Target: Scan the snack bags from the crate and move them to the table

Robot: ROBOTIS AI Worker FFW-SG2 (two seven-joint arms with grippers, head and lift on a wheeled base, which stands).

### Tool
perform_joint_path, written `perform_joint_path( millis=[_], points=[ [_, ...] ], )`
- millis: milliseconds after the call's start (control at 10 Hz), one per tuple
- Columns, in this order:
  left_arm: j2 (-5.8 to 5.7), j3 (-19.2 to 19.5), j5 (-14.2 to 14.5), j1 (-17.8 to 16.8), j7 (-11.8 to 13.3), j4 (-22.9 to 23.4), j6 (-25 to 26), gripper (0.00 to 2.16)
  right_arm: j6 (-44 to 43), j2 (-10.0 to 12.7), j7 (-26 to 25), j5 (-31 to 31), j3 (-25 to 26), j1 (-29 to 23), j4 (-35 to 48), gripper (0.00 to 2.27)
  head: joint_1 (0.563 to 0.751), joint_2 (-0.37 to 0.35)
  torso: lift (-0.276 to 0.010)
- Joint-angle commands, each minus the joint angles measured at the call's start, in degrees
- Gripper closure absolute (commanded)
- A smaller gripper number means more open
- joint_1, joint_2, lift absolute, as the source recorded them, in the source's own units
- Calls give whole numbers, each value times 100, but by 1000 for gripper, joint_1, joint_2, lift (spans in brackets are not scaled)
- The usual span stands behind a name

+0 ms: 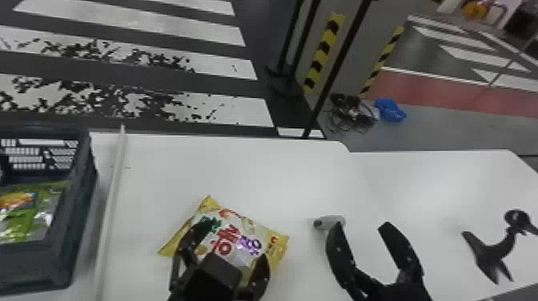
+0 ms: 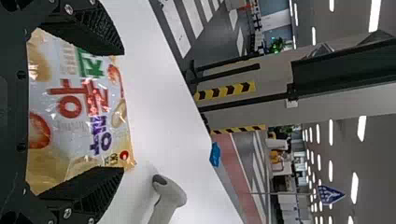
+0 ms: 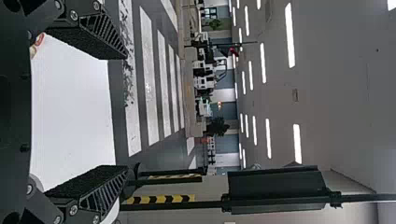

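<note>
Over the table (image 1: 240,168), the left claw (image 1: 236,240) is spread about the yellow-and-white snack bag (image 1: 230,232) lying there; the right claw (image 1: 362,224) gapes empty. Likely the set-down: next, lift clear, then fetch the green snack bag (image 1: 24,224) from the crate (image 1: 78,224).

Right hand (image 3: 125,112) spread, white table (image 3: 72,107), striped floor (image 3: 148,88), perhaps a bag (image 3: 37,43)

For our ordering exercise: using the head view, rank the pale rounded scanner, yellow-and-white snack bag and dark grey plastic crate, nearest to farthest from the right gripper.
From the right gripper:
1. Scanner, by its left jaw
2. Snack bag, farther left
3. Crate, far left
</note>
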State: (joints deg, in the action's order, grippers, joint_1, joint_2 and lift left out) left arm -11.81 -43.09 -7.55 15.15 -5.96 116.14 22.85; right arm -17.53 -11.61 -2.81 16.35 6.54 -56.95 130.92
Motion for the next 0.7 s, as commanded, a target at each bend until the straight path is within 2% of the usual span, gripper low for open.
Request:
perform_joint_path(
  millis=[0,100,300,600],
  points=[
    [-111,231,105,269,-28,585,14,22,9,-8,0,0,-12,43,-31,164,695,-350,-95],
    [-243,389,114,436,-90,857,14,22,9,-17,0,9,-12,61,-49,164,695,-350,-95],
    [-375,1022,254,840,-107,1297,-22,26,27,-61,0,26,-21,158,-137,164,695,-350,-95],
    [-419,2120,676,1429,-46,1604,-320,29,132,-113,0,88,-74,298,-234,164,695,-350,-95]
  ],
)
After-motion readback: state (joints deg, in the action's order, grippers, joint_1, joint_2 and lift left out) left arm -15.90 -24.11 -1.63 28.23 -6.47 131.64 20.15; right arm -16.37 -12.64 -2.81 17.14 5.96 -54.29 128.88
